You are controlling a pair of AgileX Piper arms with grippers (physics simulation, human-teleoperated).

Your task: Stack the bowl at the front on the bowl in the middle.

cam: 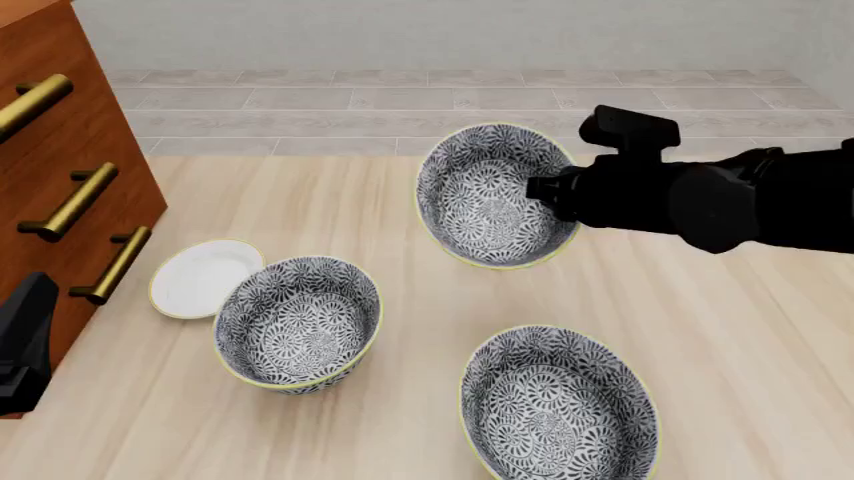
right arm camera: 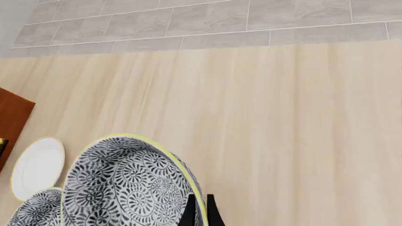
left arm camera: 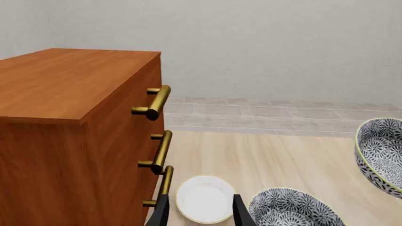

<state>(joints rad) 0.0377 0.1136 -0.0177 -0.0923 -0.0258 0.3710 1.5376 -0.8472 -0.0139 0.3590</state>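
Three alike floral bowls with pale yellow rims show. One bowl [cam: 491, 195] hangs tilted above the table, and my right gripper [cam: 550, 190] is shut on its right rim [right arm camera: 188, 188]. I cannot tell where this lifted bowl [left arm camera: 383, 155] stood before. A second bowl [cam: 296, 322] stands at mid depth on the left and also shows in the right wrist view [right arm camera: 37, 209]. The third bowl [cam: 558, 405] stands nearest the front edge. My left gripper [left arm camera: 201, 217] is open and raised at the table's left, holding nothing, with the mid-depth bowl [left arm camera: 292, 209] beside it.
A small plain white dish [cam: 203, 277] lies just left of the mid-depth bowl, and in the left wrist view it [left arm camera: 204, 197] shows between my fingers. A wooden cabinet [cam: 54, 150] with brass handles [left arm camera: 154, 101] stands along the left side. A tiled floor lies beyond the table.
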